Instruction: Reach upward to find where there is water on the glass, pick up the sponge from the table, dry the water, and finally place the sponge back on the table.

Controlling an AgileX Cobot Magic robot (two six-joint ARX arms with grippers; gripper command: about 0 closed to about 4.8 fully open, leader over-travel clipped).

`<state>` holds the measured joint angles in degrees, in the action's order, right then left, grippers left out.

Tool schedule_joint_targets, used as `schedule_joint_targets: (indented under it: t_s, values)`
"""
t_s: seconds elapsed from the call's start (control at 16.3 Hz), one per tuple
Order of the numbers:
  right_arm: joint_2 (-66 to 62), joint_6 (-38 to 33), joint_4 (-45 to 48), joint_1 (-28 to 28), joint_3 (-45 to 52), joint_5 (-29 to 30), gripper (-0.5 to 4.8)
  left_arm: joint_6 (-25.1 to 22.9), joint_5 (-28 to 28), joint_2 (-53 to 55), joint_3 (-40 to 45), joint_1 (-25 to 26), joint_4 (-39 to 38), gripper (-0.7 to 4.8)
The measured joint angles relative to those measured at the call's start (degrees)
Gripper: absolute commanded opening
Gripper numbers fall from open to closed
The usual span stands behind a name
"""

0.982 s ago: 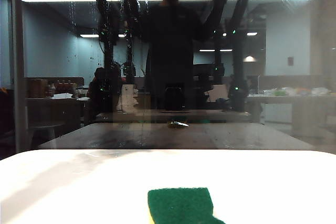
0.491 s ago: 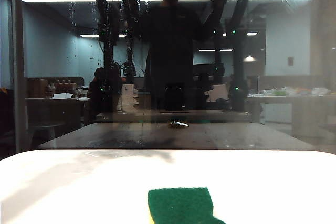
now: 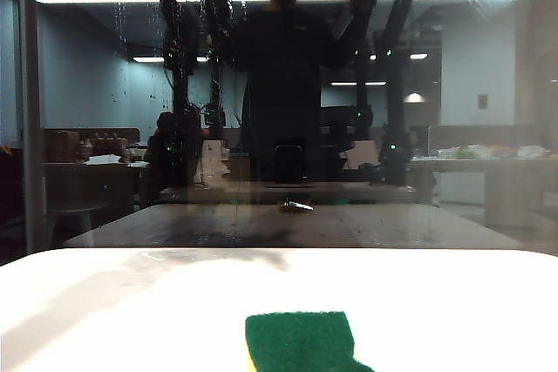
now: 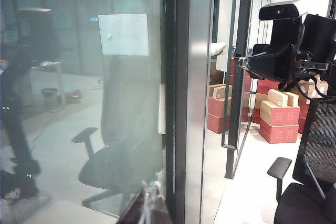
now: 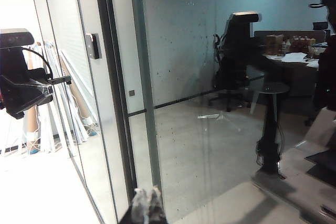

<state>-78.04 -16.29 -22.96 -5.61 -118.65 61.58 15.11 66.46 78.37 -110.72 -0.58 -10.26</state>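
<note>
The sponge (image 3: pixel 302 341) lies green side up on the white counter (image 3: pixel 131 302), at its near edge, untouched. The glass (image 3: pixel 488 84) rises behind the counter; water (image 3: pixel 118 6) shows as thin pale streaks and drops high on the pane, toward its upper left, beside the grey frame (image 3: pixel 30 111).

Both arms are raised, seen only as dark mirrored shapes in the pane, so the search step looks to be in hand and the sponge is not yet picked up.

What could go wrong: the pane is dark and full of reflections, and the bright ceiling strips cross the wet patch, so the streaks may be misread or missed. Each wrist view looks along the glass and shows no clear trickle, only speckles in the right one. A wrong fix on the wet spot would send the wipe to dry glass. A pincer raised this close to the pane could also knock it.

The left pincer (image 4: pixel 148 203) shows just its tips, pressed together and empty, close by the frame. The right pincer (image 5: pixel 146 203) likewise has its tips together, holding nothing, near the pane.
</note>
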Motion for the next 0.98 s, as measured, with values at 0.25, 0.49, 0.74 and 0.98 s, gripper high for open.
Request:
schedule_joint_targets:
  t_s: [0.25,0.49,0.74,0.98]
  values:
    - [0.00,0.00,0.02,0.00,0.00,0.00,-0.06,0.00,0.00,0.00,0.00,0.00,-0.02,-0.06]
    - [0.00,-0.02,0.02,0.00,0.00,-1.03,-0.06,0.02,-3.63,0.00,0.00,0.00,0.00,-0.06]
    - [-0.02,0.00,0.02,0.00,0.00,-4.20,-0.06,0.00,-11.89,0.00,0.00,0.00,-0.02,-0.06]
    - [-0.02,0.00,0.02,0.00,0.00,-10.21,-0.06,-0.04,-20.52,0.00,0.00,0.00,-0.02,-0.06]
